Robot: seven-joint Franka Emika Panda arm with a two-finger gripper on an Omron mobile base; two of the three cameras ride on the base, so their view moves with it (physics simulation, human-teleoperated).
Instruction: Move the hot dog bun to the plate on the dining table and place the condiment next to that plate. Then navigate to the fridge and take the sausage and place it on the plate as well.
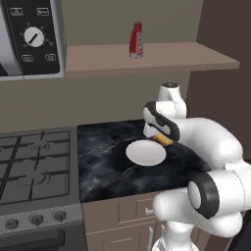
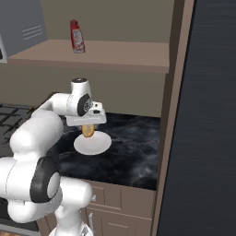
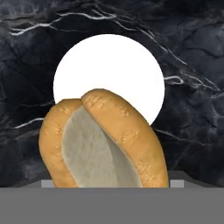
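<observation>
The white arm's two-finger pincer (image 2: 87, 130) is clamped on the oblong golden-tan hot dog bun (image 3: 103, 140), holding it just above a small plain white round plate (image 1: 146, 152) on the black marbled worktop (image 1: 105, 159). The fingertips themselves are hidden behind the bun in the hand view. The red squeeze bottle of condiment (image 1: 136, 40) stands upright on the wooden shelf (image 1: 147, 58) above, its label too small to read.

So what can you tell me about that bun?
The bun is oblong, golden-tan and crusty, split lengthwise to show a pale, soft-looking inside. It hangs under the tool, lifted above a small white plate on the black marbled worktop, touching neither. The fingers gripping it are hidden.
</observation>
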